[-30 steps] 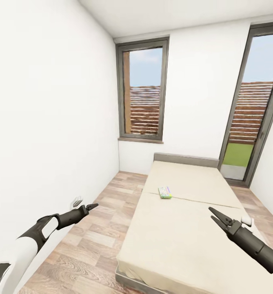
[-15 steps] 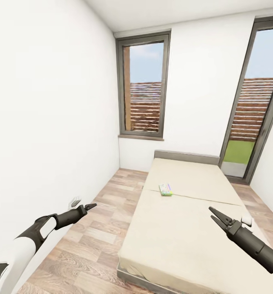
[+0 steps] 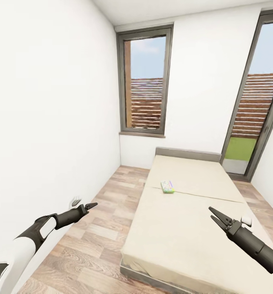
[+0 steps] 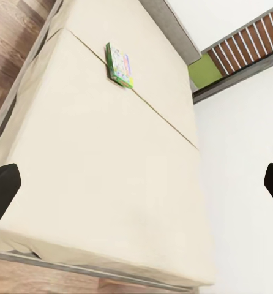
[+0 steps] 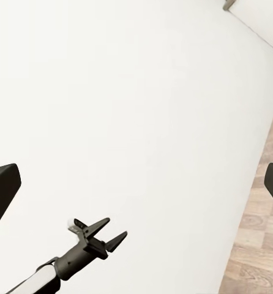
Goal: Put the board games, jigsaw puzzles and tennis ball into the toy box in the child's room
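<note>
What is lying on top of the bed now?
One board game with a green edge lies on the bed near the mattress seam. No second game is visible there.

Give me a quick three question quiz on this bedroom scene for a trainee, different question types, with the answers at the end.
1. True or false: the board game lies on the bed, near the seam across the mattress.
2. Multiple choice: the left gripper hangs over A) the mattress, B) the wood floor beside the bed, C) the window sill.
3. Fill in: the fingers of the right gripper stand ____ and hold nothing.

Key: 1 true. 2 B. 3 open.
</note>
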{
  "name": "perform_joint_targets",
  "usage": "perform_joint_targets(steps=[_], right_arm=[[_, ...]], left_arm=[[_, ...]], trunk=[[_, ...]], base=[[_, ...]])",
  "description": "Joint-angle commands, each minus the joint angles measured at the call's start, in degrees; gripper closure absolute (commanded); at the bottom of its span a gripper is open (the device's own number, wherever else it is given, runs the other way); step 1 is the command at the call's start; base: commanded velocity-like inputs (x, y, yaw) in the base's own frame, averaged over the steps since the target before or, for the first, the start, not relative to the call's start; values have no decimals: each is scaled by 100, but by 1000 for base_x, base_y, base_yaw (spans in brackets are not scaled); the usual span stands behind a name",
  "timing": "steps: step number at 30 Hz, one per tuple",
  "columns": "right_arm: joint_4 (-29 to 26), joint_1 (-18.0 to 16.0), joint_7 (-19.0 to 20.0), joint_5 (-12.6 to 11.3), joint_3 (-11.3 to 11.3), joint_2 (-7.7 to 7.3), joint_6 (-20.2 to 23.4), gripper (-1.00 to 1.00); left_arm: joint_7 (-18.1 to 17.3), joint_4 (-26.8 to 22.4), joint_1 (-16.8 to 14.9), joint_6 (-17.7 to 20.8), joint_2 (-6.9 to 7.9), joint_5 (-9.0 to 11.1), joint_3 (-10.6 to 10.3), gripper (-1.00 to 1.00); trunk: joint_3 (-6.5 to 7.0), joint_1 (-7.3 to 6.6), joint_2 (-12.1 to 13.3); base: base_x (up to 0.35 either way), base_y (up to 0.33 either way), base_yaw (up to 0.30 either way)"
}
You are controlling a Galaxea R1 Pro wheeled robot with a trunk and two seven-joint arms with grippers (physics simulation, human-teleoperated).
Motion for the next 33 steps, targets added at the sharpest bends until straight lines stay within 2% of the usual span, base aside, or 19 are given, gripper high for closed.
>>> perform_joint_targets(steps=[1,12,33], right_arm=[[2,-3,12,-8,-7,1,34,-100],[1,-1,28,-16,9,2,-77,-100],[4,1,29,-16,20,2,-109,-100]], left_arm=[[-10,0,-1,49,0,20,13,-100],[-12,0,-2,49,0,20,12,-100],[-12,0,-1,49,0,20,12,-100]], trunk=[[-11,2,-5],[-50,2,-5],[-76,2,-5]], base=[[0,16,0],[11,9,-46],[162,104,-261]])
